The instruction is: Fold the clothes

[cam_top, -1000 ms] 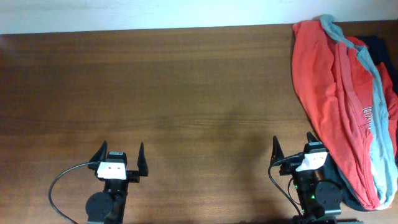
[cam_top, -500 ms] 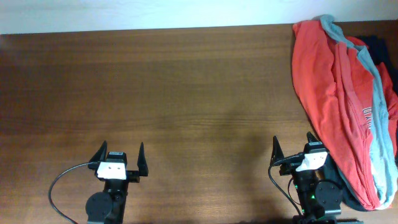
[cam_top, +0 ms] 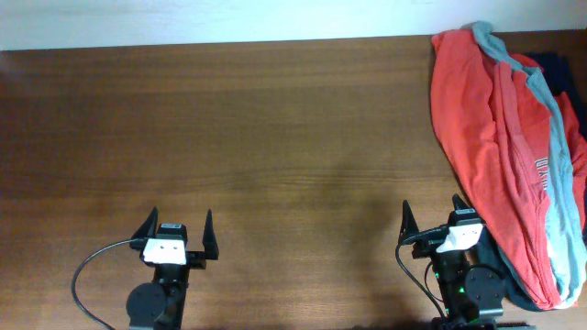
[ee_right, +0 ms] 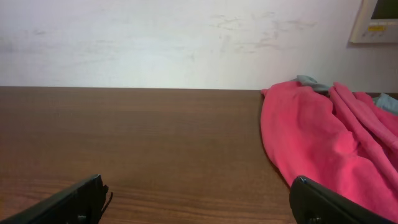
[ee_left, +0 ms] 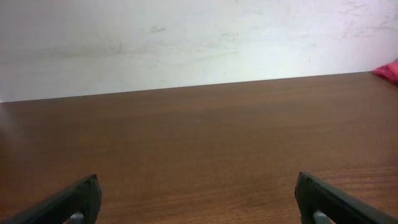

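Note:
The clothes (cam_top: 500,147) lie in a heap along the right side of the wooden table (cam_top: 257,137): an orange-red shirt on top, a light grey-blue piece (cam_top: 555,147) running through it, a dark navy piece (cam_top: 561,69) at the far right. In the right wrist view the orange-red heap (ee_right: 317,143) fills the right side. My right gripper (cam_top: 431,213) stands open at the front edge, its right finger against the heap's left border. My left gripper (cam_top: 177,222) stands open at the front left, with only bare wood between its fingers (ee_left: 74,202).
A white wall (ee_left: 186,37) runs behind the table's far edge. A small wall panel (ee_right: 376,18) hangs at the upper right in the right wrist view. Black cables (cam_top: 92,266) loop beside both arm bases at the front edge.

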